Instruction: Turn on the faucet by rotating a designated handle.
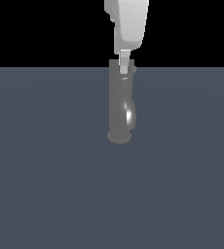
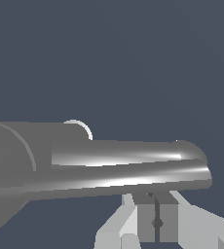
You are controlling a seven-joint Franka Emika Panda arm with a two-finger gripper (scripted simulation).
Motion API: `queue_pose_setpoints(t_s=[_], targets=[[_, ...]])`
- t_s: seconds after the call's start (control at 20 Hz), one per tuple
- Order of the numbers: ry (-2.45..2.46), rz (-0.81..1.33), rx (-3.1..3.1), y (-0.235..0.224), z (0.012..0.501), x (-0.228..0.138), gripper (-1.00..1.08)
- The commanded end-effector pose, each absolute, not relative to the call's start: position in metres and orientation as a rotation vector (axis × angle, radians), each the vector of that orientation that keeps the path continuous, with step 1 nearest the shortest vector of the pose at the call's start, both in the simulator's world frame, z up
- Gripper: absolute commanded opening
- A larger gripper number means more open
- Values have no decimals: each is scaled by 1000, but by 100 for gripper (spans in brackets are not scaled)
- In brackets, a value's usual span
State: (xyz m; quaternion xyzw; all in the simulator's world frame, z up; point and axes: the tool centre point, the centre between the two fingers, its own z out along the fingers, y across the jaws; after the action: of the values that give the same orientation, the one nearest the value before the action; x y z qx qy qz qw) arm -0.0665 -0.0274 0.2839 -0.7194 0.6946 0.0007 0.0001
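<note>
The faucet (image 1: 120, 104) stands upright a little above the middle of the exterior view, its wider round base resting on the flat blue-grey bench (image 1: 46, 185). A bright, shiny bulge of the spout shows low on the side of the cylinder facing the exterior view's right. No container appears in either view, and nothing readable, no label or lettering, shows on the faucet, the arm or the bench.

The white claw (image 1: 124, 65) comes straight down from the top centre of the exterior view and sits at the faucet's flat top, with one pale finger overlapping the upper rim. The handle (image 1: 132, 70) shows there only as a small grey stub poking out at the top toward the exterior view's right, just beside the finger; whether the two touch cannot be told.

In the wrist view the faucet (image 2: 123, 170) fills the middle as a long gleaming grey body, and the claw's fingers (image 2: 168, 221) sit close together with a narrow dark gap between them. Whether the claw grips anything cannot be told.
</note>
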Motion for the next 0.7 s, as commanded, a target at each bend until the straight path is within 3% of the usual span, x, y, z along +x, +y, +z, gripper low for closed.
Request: queue_pose_setpoints(t_s=[0.0, 0.35, 0.45, 0.65], targets=[[2209, -1, -2233, -55, 284, -66, -100], [2213, 0, -2230, -93, 284, -63, -100], [2176, 2, -2265, -71, 284, -61, -100], [2179, 2, -2262, -79, 284, -53, -100]])
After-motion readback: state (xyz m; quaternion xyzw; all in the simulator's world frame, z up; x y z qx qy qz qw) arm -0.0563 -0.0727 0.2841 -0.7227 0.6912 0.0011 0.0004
